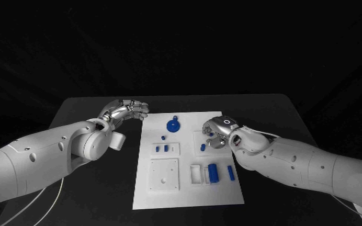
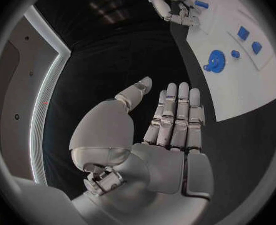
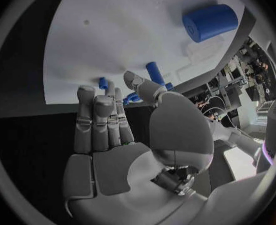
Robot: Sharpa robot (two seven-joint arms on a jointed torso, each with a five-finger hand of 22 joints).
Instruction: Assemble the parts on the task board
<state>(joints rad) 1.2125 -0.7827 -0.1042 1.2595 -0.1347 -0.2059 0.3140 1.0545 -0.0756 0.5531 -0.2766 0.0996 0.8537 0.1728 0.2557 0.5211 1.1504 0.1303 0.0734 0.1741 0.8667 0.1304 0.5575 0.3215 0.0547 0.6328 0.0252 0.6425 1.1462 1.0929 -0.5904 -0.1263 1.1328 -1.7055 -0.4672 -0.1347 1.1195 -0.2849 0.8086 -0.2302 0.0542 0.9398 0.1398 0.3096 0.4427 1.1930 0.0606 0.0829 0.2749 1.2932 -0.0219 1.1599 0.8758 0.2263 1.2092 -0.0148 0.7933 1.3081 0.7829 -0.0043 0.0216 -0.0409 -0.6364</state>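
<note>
The white task board (image 1: 189,187) lies in the middle of the table. On it are a blue gear (image 1: 174,126), five small blue pieces (image 1: 161,147), a blue cylinder (image 1: 213,172) and a blue peg (image 1: 230,172). My left hand (image 1: 128,110) hovers beside the board's far left corner, and in its wrist view this left hand (image 2: 157,135) has straight fingers and an empty palm. My right hand (image 1: 218,132) is over the board's far right part, next to a small blue piece (image 1: 203,145). Seen from its own wrist, the right hand (image 3: 119,135) holds nothing, with the cylinder (image 3: 210,21) beyond its fingertips.
The black table (image 1: 98,184) shows bare on both sides of the board. The board has a raised square plate (image 1: 165,173) with holes and a small white holder (image 1: 196,173) beside the cylinder. Both forearms lie low over the table's near corners.
</note>
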